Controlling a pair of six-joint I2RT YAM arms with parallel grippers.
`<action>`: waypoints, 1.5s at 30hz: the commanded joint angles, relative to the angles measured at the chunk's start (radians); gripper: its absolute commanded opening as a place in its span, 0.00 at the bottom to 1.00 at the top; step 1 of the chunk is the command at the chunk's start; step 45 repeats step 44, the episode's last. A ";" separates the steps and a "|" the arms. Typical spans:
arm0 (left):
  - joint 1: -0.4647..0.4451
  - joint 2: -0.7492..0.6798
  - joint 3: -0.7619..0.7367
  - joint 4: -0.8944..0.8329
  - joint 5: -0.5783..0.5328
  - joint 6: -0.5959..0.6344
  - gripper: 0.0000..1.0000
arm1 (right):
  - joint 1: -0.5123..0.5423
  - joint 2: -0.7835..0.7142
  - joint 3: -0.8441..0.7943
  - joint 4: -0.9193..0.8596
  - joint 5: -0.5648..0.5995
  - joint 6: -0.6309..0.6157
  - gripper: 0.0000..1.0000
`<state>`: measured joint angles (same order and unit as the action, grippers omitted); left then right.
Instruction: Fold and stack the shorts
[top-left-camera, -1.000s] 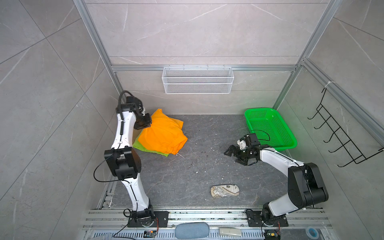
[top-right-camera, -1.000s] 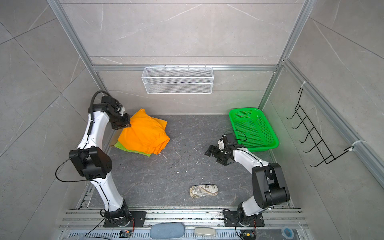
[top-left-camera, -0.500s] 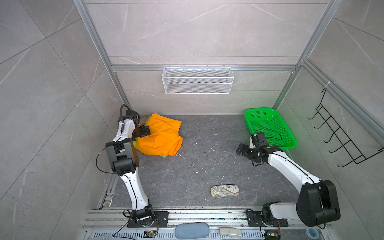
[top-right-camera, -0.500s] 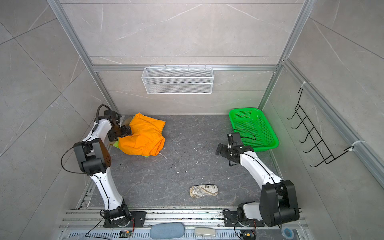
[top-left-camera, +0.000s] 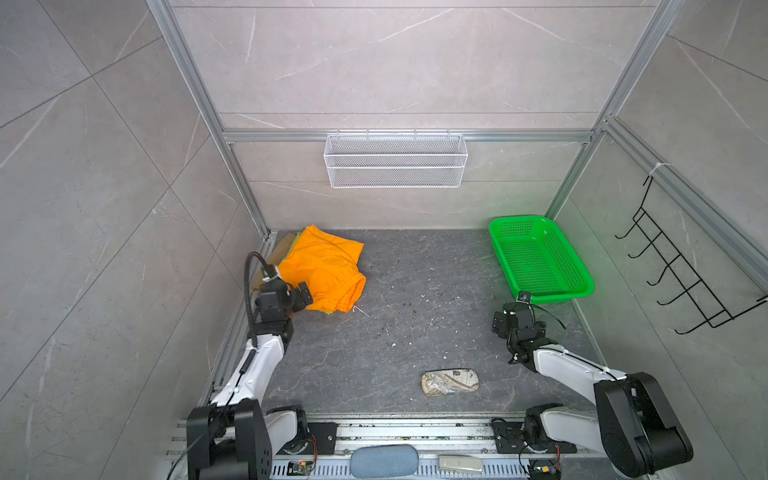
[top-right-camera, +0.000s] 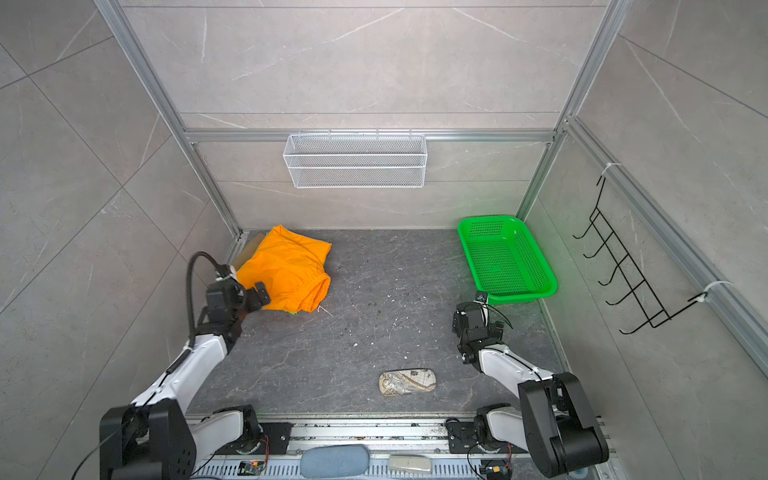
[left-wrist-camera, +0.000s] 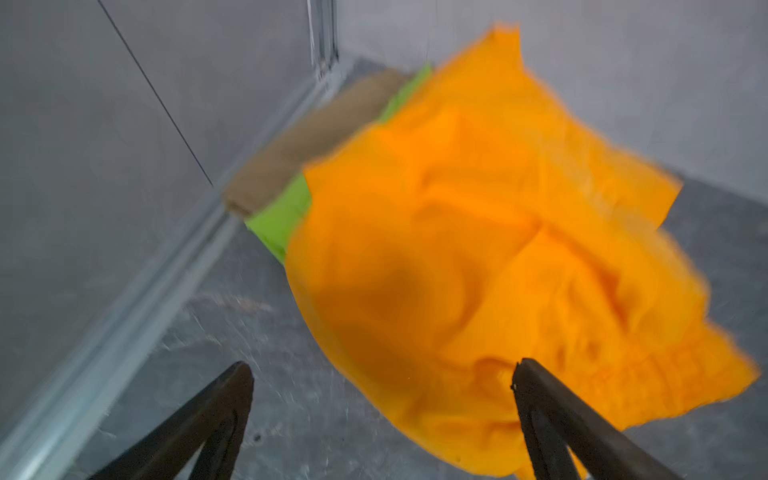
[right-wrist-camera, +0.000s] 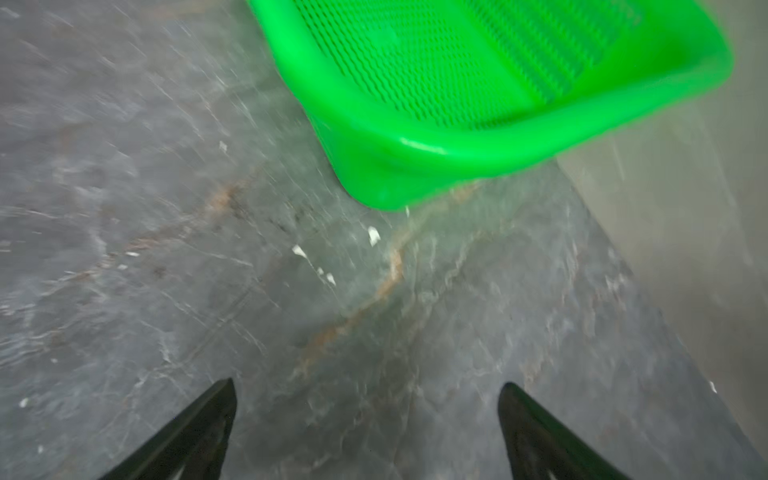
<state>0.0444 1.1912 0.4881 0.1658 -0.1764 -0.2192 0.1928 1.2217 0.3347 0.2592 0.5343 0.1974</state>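
Three stacked shorts (top-left-camera: 324, 270) — just ahead of left end effector (left-wrist-camera: 381, 365)

1. Soft, even light fills both top views; walls (top-left-camera: 395, 83) and floor (top-left-camera: 415, 316) read bright, with only faint shadows.
2. The basket (top-left-camera: 536, 262) glows saturated green and casts a green tint onto the wall just beside it.
3. Wide-angle distortion: posts (top-left-camera: 201, 104) far from the basket lean outward toward the picture edges.
4. In the left wrist view, well apart from the basket, motion blur smears the shorts (left-wrist-camera: 478, 270) and softens every edge.
5. In the right wrist view, blur streaks the floor near the basket; a small highlight shines on its rim.
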 joint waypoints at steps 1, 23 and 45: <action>-0.023 0.028 -0.177 0.437 -0.080 0.027 0.99 | 0.007 -0.023 -0.055 0.401 -0.043 -0.137 0.99; -0.026 0.269 -0.192 0.785 0.020 0.211 0.99 | -0.055 0.301 -0.019 0.724 -0.196 -0.149 0.99; -0.012 0.309 -0.131 0.684 0.052 0.208 1.00 | -0.080 0.297 -0.005 0.686 -0.250 -0.138 0.99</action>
